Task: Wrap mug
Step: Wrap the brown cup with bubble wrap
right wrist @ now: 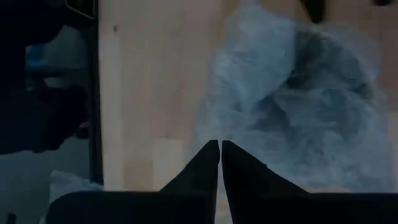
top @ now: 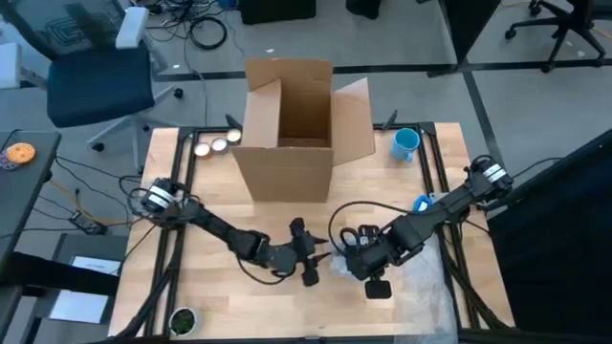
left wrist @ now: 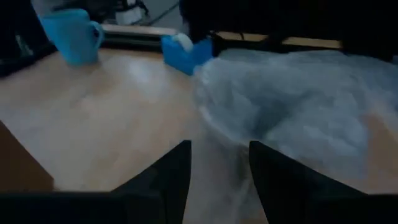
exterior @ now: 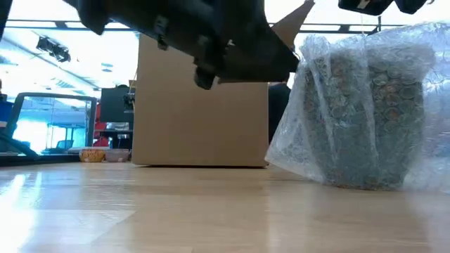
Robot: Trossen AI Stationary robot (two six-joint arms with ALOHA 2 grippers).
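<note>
Mug (exterior: 373, 133) stands upright on the table (top: 220, 296), shrouded in bubble wrap (exterior: 316, 112) that drapes over it and spreads onto the wood around its base; in the high view the bundle sits at the front centre of the table, between the two grippers. Left gripper (left wrist: 219, 163) is low over the table just beside the bundle, fingers (left wrist: 171, 171) apart, with an edge of the wrap lying in the gap between them; whether the pads touch the film cannot be told. Right gripper (right wrist: 220, 151) hangs above the wrapped mug, pointing down at it, its fingers pressed together with only a thin line between the tips, nothing visibly pinched in them. Both arms reach in from the table's sides and meet near the bundle. Behind them, at the back centre of the table, stands an open cardboard box (top: 287, 134), flaps up. A second, bare blue mug (top: 405, 144) stands at the back right, well apart from the work. A blue tape dispenser (top: 422, 203) lies near the right arm. Three small round discs (top: 218, 145) sit just left of the box.
</note>
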